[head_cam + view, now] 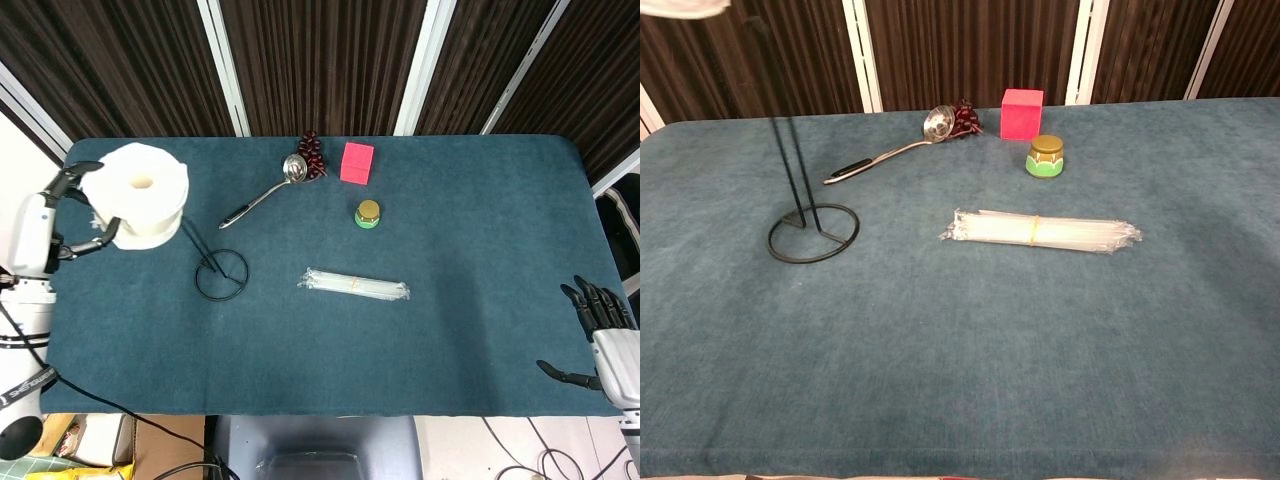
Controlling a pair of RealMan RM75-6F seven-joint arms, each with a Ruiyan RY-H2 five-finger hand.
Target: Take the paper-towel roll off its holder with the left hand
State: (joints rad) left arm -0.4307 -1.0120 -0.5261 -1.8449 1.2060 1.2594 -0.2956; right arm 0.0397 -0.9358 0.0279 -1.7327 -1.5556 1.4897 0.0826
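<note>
My left hand (72, 212) grips the white paper-towel roll (143, 208) from its left side, high above the table's left end. In the chest view only the roll's bottom edge (680, 8) shows at the top left corner. The black wire holder (220, 272) stands bare on the table, its ring base (812, 233) flat and its thin post (788, 130) upright, just below and right of the roll. My right hand (600, 330) hangs open past the table's right front corner, holding nothing.
A metal ladle (268, 190) lies behind the holder. Dark beads (312, 155), a pink block (356, 163) and a small green jar with a gold lid (368, 214) stand at the back middle. A clear bundle of straws (354, 286) lies at the centre.
</note>
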